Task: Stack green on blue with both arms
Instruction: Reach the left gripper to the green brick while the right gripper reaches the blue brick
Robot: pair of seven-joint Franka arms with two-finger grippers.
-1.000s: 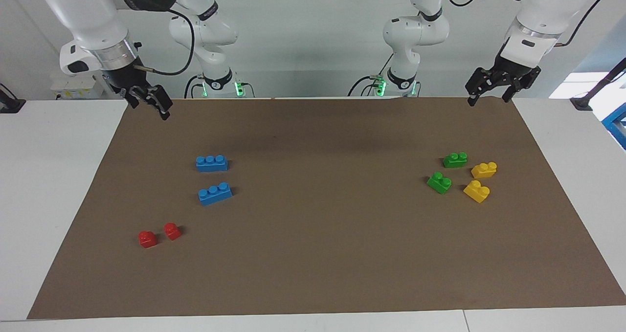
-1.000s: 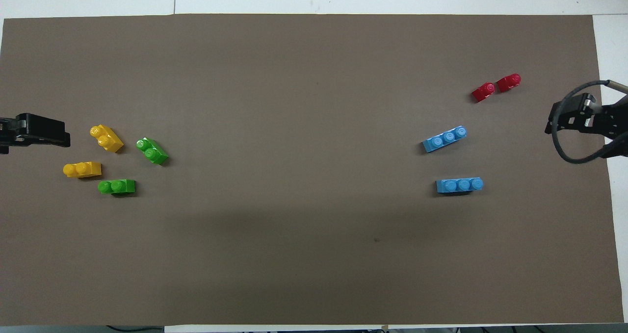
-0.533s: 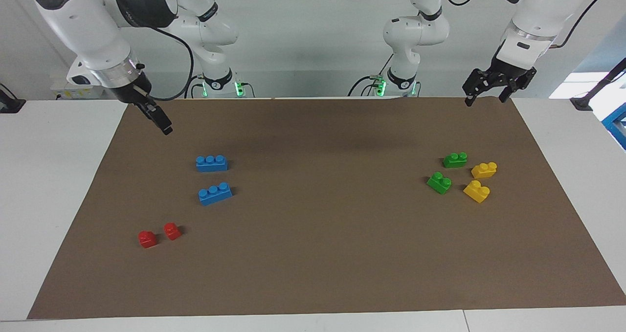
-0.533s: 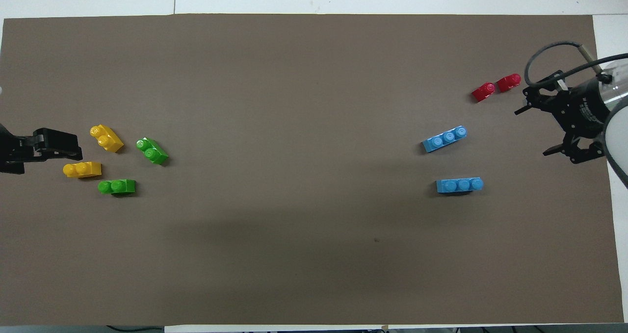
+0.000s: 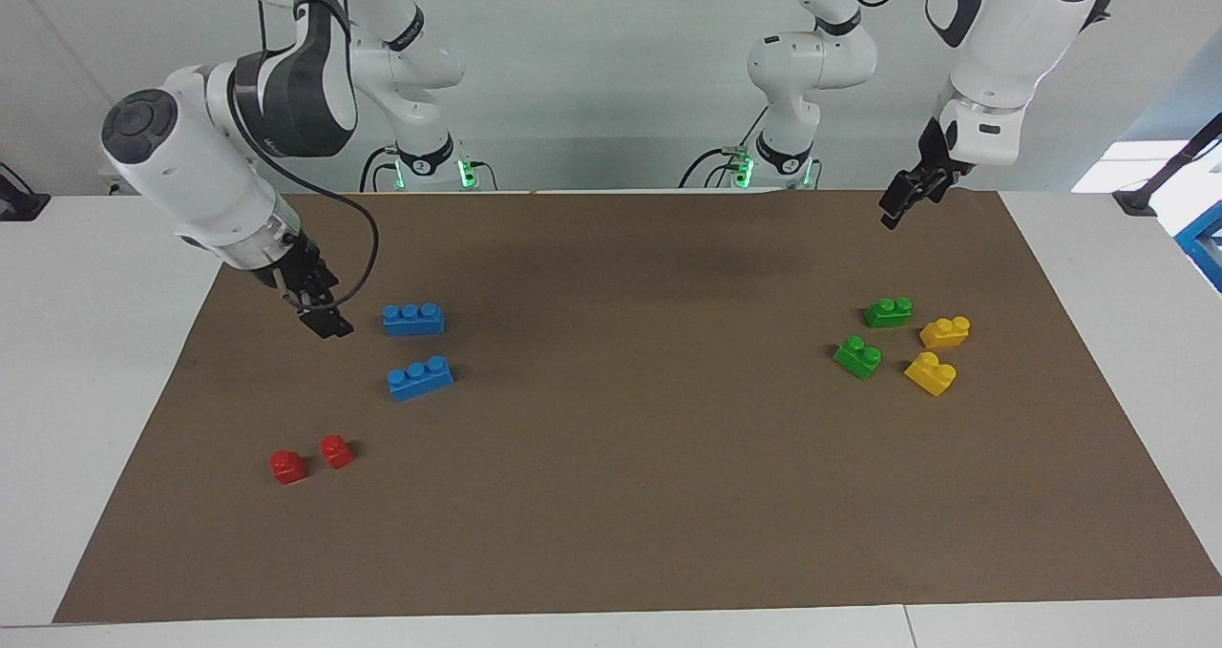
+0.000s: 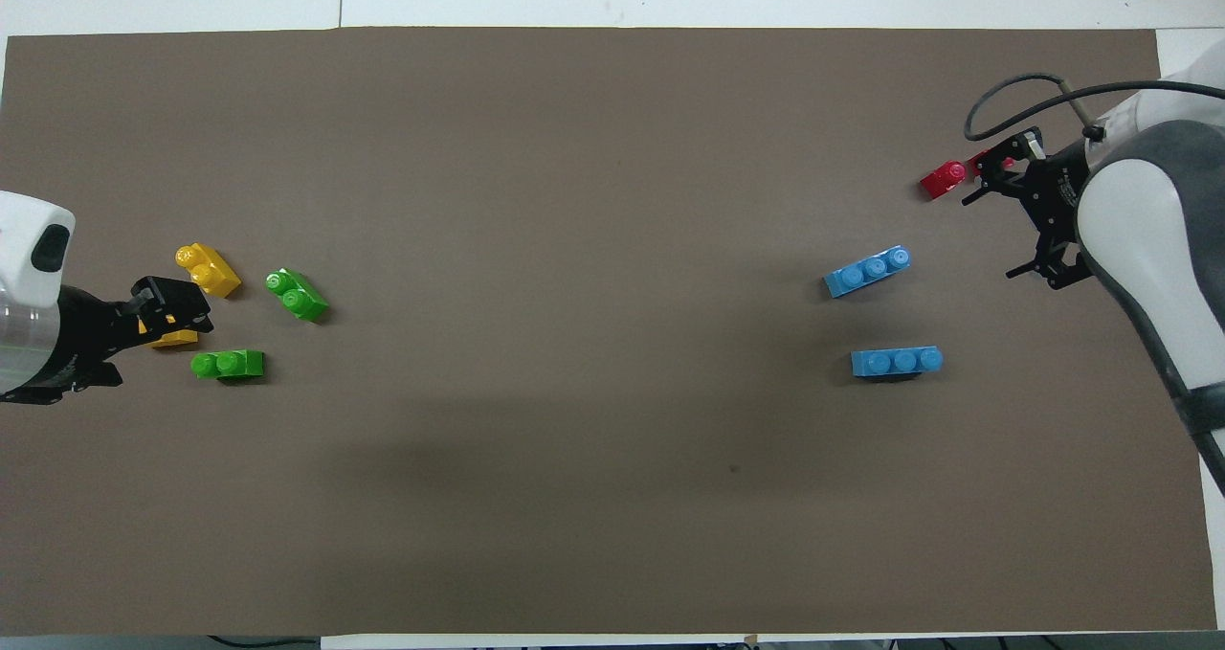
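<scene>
The right gripper (image 5: 323,322) hangs high over the brown mat (image 5: 630,495), just beside the nearer blue brick (image 5: 412,319) on the side toward the right arm's end of the table. It holds nothing; from above its fingers (image 6: 991,165) look parted, and the jaws stand open. The second blue brick (image 5: 420,378) lies a little farther from the robots, slightly skewed, apart from the first. Farther out still, toward the right arm's end, sit 2 red bricks (image 5: 310,459) side by side.

The left gripper (image 5: 897,201) is raised over the mat's edge nearest the robots, well apart from the bricks below it and carrying nothing; its jaws are open. At the left arm's end of the table the 2 green bricks lie on the mat: one green brick (image 5: 888,312) nearer the robots, the other green brick (image 5: 857,355) farther out and turned at an angle. Beside them, toward the table end, rest 2 yellow bricks (image 5: 937,352). No green piece sits on a blue one
</scene>
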